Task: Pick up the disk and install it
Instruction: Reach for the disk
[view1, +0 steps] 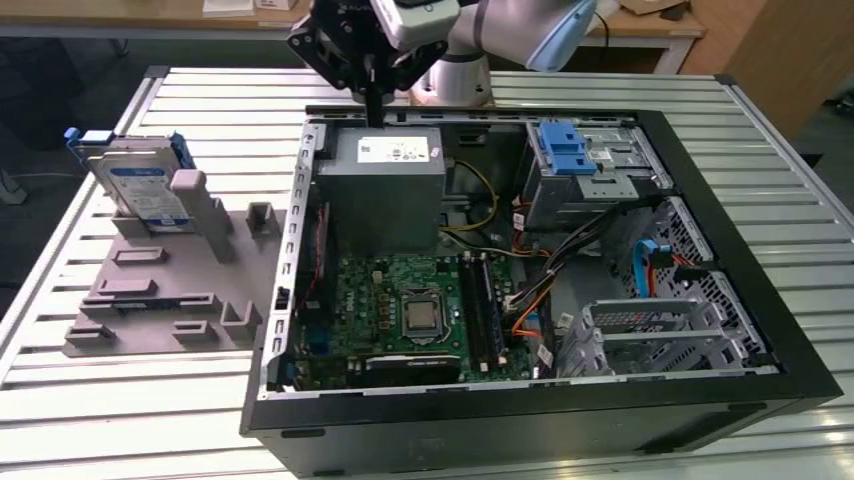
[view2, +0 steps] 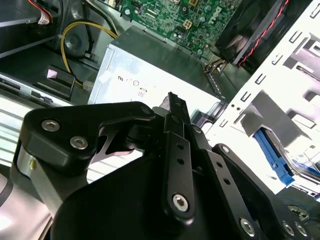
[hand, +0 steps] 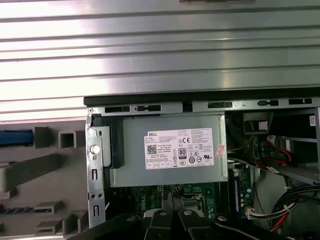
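Exterior view: the disk (view1: 140, 185) stands in a grey fixture (view1: 160, 290) whose posts hide its lower edge, and the picture's top edge cuts off the robot arm (view1: 521, 30). In both wrist views the picture's edge crops the hand (view2: 175, 107). In the second wrist view its black linkage (foreground) covers part of the power supply (view2: 150, 75).

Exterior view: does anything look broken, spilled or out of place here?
Nothing stands out. The disk stands on edge in its grey holder, outside the open case; the hand hangs over the grey box.
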